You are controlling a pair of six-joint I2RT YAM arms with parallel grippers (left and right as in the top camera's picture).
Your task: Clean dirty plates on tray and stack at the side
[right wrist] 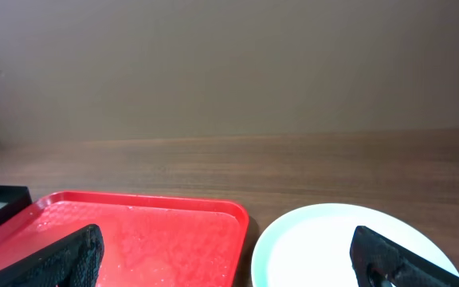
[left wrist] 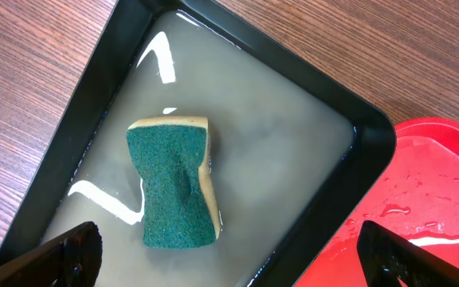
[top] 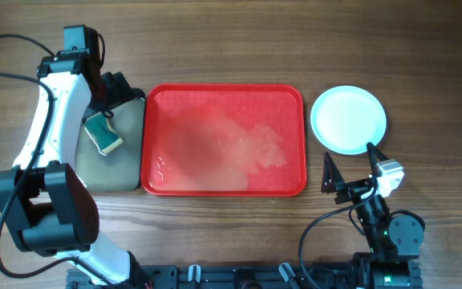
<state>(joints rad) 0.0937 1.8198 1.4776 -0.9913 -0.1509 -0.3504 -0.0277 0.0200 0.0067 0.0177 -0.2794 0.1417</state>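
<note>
Underneath, wood-grain table (top: 231, 44), plain wall (right wrist: 229, 64) behind.

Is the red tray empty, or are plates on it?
Empty of plates. The red tray holds only wet streaks; a white plate sits on the table beside it.

No readable text, label, brand, number or sign shows in any view.

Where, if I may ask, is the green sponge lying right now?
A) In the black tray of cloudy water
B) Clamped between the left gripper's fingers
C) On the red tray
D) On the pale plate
A: the sponge lies in the cloudy water of the black tray, and the left gripper is open above it.
</note>
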